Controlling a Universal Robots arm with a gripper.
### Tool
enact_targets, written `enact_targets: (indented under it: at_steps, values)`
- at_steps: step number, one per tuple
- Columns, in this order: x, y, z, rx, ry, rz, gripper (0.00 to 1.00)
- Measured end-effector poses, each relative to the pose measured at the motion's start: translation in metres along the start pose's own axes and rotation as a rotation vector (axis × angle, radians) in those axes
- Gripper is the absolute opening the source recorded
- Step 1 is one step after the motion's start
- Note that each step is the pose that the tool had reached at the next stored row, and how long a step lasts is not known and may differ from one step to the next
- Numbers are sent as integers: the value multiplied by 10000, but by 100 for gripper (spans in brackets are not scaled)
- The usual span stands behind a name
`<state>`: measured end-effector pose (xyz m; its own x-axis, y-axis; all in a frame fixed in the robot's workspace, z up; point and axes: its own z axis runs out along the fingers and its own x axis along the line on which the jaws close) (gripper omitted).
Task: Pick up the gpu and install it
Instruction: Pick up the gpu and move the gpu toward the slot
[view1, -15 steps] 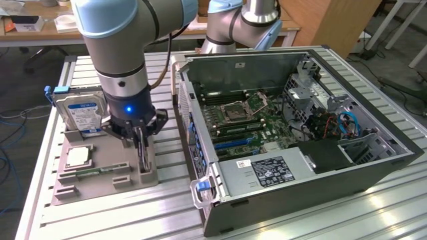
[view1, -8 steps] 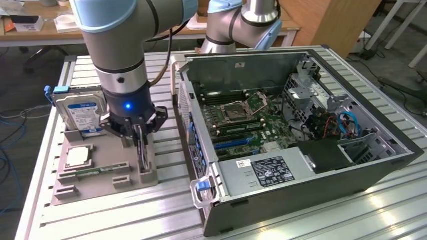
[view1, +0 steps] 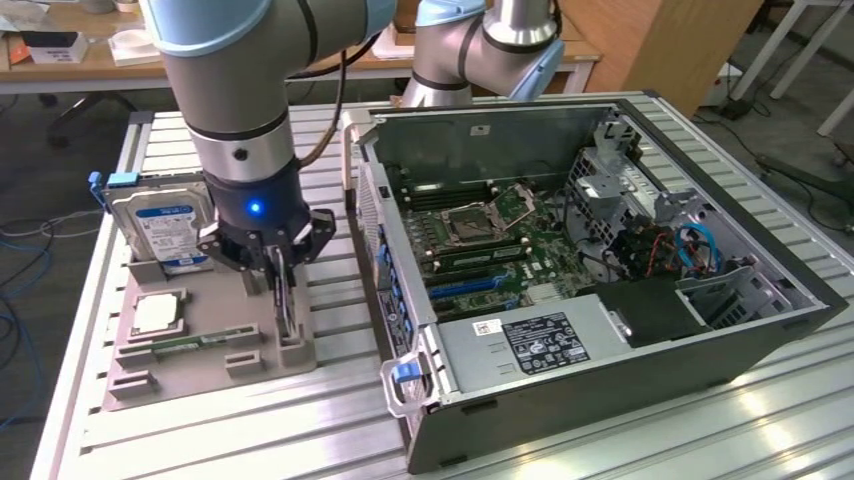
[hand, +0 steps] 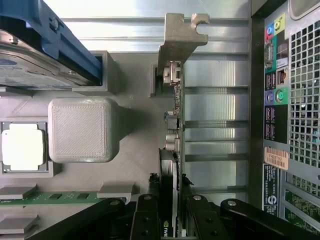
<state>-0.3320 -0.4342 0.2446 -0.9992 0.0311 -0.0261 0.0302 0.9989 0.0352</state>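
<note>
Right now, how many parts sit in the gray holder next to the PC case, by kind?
Hard drive: 1
CPU: 1
RAM stick: 1
GPU: 1
Total: 4

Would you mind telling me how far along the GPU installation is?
Done: the gripper is on the gpu. In hand: it clamps the card, which stands on edge in the grey holder. Left: the card is not yet lifted out or seated in the open computer case.
</note>
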Motion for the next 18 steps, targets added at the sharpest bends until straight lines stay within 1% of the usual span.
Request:
enact_targets:
  at_steps: [18]
  values:
    - [-4, 6, -160, 0, 0, 0, 26]
